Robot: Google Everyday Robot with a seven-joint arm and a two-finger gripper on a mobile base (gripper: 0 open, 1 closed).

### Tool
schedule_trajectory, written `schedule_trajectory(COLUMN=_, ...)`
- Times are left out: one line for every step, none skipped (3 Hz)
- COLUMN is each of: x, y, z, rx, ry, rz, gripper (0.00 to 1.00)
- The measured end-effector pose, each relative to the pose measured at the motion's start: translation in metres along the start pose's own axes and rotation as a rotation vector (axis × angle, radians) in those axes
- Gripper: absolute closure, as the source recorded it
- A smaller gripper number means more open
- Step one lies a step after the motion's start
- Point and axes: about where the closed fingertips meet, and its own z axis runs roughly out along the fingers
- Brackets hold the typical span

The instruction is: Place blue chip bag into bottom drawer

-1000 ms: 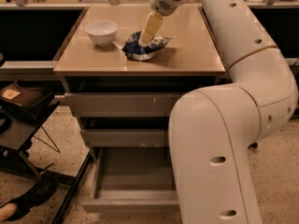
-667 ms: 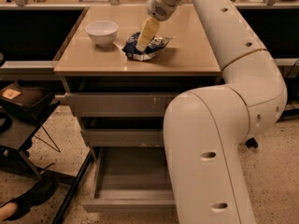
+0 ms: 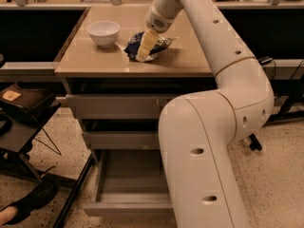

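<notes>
Your gripper (image 3: 143,52) presses onto the blue chip bag (image 3: 162,43) on the table (image 3: 118,64), just right of the white bowl (image 3: 103,33). You cannot tell its grip state. The bottom drawer (image 3: 128,209) is open, well below the bowl.

The arm (image 3: 199,165) rises thick and pale from the near right and bends at an elbow (image 3: 247,99) on the right. From there it reaches far and left. Its wrist (image 3: 160,17) turns downward. The gripper (image 3: 144,47) points down and slightly left, far and left of centre, its tip on the bag (image 3: 164,42).
</notes>
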Motion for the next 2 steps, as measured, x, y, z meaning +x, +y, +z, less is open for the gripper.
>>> schedule_trajectory(x=0.0, y=0.0, z=0.0, rx=0.0, ry=0.0, rz=0.0, gripper=0.16)
schedule_trajectory(x=0.0, y=0.0, z=0.0001, rx=0.0, ry=0.0, rz=0.0, gripper=0.39)
